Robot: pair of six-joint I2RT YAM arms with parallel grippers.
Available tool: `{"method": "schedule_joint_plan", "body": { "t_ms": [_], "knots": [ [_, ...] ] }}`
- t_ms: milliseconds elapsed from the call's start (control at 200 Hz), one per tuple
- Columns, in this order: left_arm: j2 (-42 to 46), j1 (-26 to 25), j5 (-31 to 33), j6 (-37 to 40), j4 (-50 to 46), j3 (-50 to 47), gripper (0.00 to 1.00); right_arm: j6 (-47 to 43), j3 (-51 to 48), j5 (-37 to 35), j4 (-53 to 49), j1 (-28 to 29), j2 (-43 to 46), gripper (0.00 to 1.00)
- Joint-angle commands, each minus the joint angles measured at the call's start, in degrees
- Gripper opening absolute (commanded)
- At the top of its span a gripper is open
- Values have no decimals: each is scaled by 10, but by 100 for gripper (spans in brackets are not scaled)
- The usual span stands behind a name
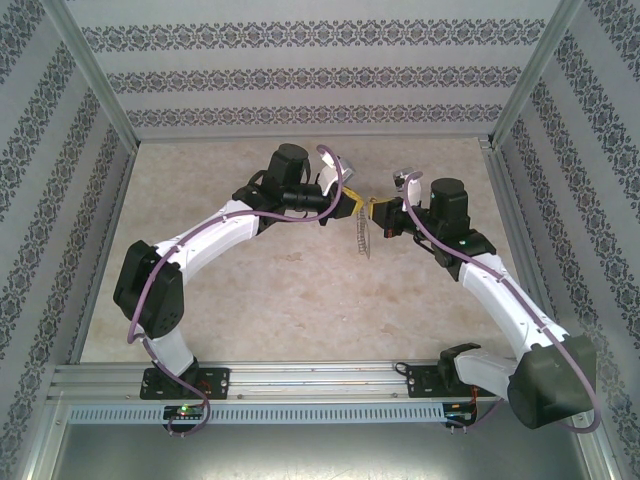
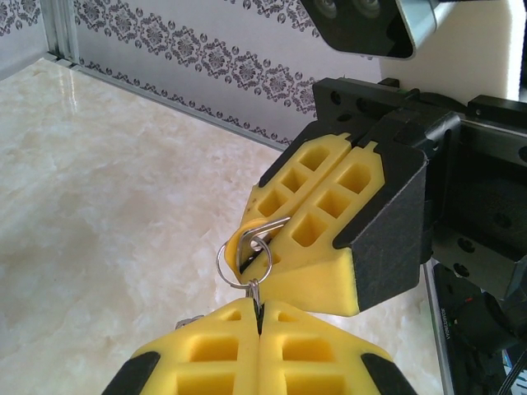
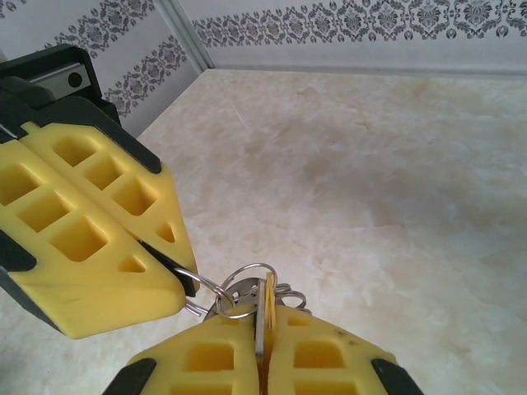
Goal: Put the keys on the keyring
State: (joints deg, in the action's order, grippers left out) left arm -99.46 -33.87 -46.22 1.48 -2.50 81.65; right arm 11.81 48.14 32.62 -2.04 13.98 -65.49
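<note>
Looks like you're mid-threading, not done. Your right tool (image 3: 263,325) is clamped on the key (image 3: 267,298) and your left tool (image 2: 257,311) is pinching the keyring (image 2: 233,265). They're nose to nose in the air over the far middle of the tabletop (image 1: 300,300), chain (image 1: 362,240) dangling. The rings overlap the key, but I can't tell if it's actually on.

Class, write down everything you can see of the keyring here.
The keyring looks like thin silvery-grey metal: overlapping round loops, with a short chain of small rings dangling below. It hangs above the table between both shut grippers: the left gripper pinches it, and the key clamped in the right gripper touches its loops.
</note>
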Motion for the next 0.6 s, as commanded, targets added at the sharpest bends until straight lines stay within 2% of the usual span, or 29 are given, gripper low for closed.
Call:
{"method": "schedule_joint_plan", "body": {
  "t_ms": [0, 275, 595],
  "knots": [
    [15, -7, -23, 17, -20, 8, 0, 9, 8, -24, 26, -6, -7, 0],
    [11, -8, -31, 13, -16, 11, 0, -6, 36, -35, 18, 39, -36, 0],
    [8, -8, -22, 19, -19, 10, 0, -3, 18, -50, 20, 14, -17, 0]
  ]
}}
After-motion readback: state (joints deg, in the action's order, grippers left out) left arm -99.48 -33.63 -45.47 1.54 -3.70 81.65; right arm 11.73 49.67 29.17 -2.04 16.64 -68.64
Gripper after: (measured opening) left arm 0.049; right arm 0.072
